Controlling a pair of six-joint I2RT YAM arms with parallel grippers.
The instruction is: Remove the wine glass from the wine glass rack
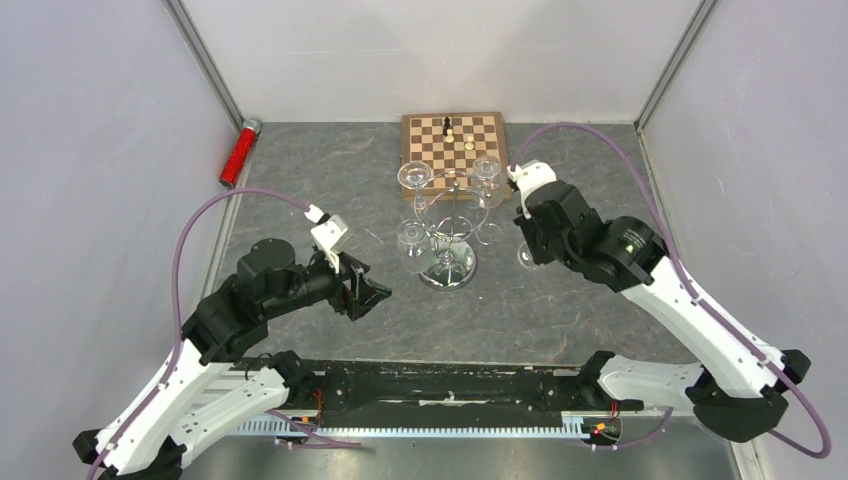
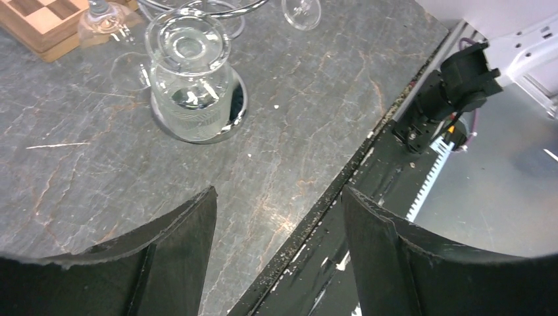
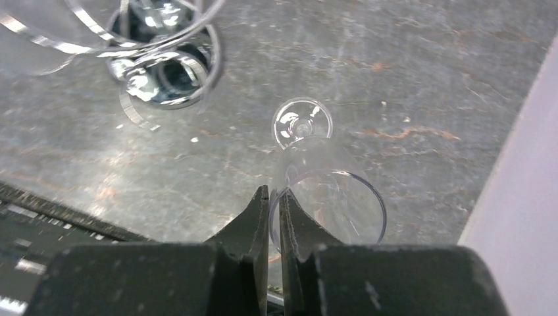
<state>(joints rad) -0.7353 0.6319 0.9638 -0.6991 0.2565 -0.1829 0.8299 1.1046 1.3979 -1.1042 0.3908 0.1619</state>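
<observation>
1. Right claw (image 3: pixel 273 195). The jaws are almost together and pinch one thin wall of the wine glass (image 3: pixel 332 197) at its rim. The mouth of the bowl faces the wrist camera and the foot lies beyond it, so you are holding the glass upright, foot lowermost. A rim pinch suits this attitude because the stem is out of reach beneath the bowl. Handle it gently: one thin wall carries the whole glass.

2. Location of the glass. It is off the wine glass rack (image 1: pixel 447 262), to the rack's right and apart from its loop arms. Judge removal as done, with set-down on the bench (image 1: pixel 450 325) remaining. No view shows whether the foot touches the bench.

3. Left claw (image 1: pixel 372 295). The jaws stand wide apart and hold nothing. The claw hovers over the bench between the rack and the near edge, probably parked clear of the right arm's path.

4. What each view shows.
- Only the right wrist view shows the pinch. From above, the arm covers it and the glass is just a faint ring.
- The left wrist view shows a hanging glass (image 2: pixel 189 72), bowl down over the mirrored base.
- Only the top view shows both arms together, and the whole chessboard (image 1: pixel 455 140) behind the rack.
</observation>
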